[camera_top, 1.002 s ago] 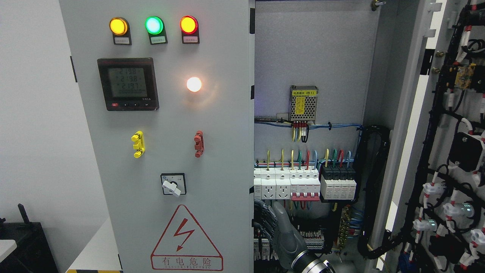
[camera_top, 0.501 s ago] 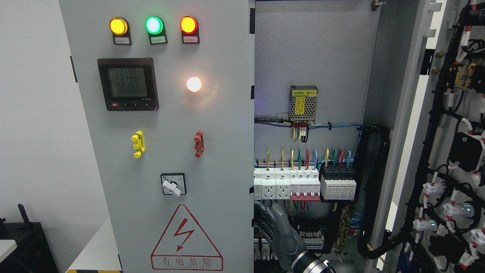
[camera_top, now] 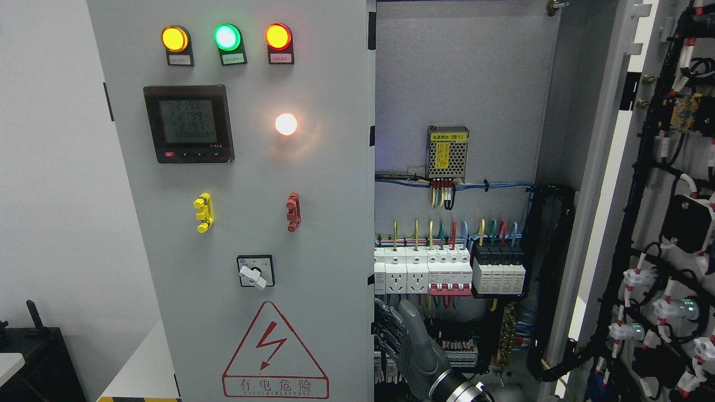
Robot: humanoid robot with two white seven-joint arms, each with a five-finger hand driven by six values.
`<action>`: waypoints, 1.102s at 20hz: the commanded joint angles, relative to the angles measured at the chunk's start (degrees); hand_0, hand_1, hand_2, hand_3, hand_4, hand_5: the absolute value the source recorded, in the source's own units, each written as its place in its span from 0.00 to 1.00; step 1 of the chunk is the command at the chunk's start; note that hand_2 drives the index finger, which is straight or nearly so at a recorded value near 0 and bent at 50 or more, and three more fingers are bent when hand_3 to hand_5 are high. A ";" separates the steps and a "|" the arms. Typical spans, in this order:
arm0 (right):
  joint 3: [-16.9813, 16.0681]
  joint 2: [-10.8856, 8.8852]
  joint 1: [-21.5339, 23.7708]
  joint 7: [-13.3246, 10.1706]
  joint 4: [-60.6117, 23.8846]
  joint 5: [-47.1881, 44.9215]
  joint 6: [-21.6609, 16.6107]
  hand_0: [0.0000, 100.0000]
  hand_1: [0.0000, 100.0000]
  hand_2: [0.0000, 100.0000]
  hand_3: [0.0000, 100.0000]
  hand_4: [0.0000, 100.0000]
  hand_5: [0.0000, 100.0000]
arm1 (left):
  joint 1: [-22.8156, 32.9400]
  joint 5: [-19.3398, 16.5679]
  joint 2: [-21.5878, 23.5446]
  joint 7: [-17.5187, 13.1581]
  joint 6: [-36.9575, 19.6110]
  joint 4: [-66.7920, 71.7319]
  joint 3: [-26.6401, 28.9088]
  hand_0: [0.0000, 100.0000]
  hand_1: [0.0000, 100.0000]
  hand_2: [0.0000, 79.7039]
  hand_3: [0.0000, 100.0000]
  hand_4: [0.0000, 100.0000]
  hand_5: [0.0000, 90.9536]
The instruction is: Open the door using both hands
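Observation:
The grey left door [camera_top: 251,184] of the electrical cabinet faces me, carrying three lamps, a meter and a rotary switch [camera_top: 255,272]. Its free right edge [camera_top: 372,223] stands in front of the open cabinet interior [camera_top: 458,167]. The right door [camera_top: 665,223] is swung wide open at the picture's right, showing its wired inner face. My right hand [camera_top: 399,335], dark grey, rises from the bottom edge just right of the middle and sits against the lower part of the left door's free edge. That edge hides part of the hand. My left arm does not show.
Inside the cabinet are a row of breakers and sockets [camera_top: 449,271], a small power supply [camera_top: 447,152] and a black cable bundle [camera_top: 550,279], close behind the hand. A white wall [camera_top: 50,195] and a dark object [camera_top: 33,357] lie to the left.
My right hand has barely moved along the left door's edge. Neither door has visibly moved.

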 commanded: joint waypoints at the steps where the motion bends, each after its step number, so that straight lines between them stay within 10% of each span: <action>1: 0.09 -0.11 -0.76 1.19 0.30 -1.10 0.19 0.00 0.00 0.00 0.00 0.00 0.00 | 1.67 0.00 -0.05 -0.02 0.02 -1.84 0.00 0.00 0.00 0.00 0.00 0.04 0.00; 22: 0.09 -1.25 -2.26 5.76 2.15 -1.37 0.28 0.00 0.00 0.00 0.00 0.00 0.00 | 1.67 0.00 0.04 -0.02 0.02 -1.84 0.00 0.00 0.00 0.00 0.00 0.04 0.00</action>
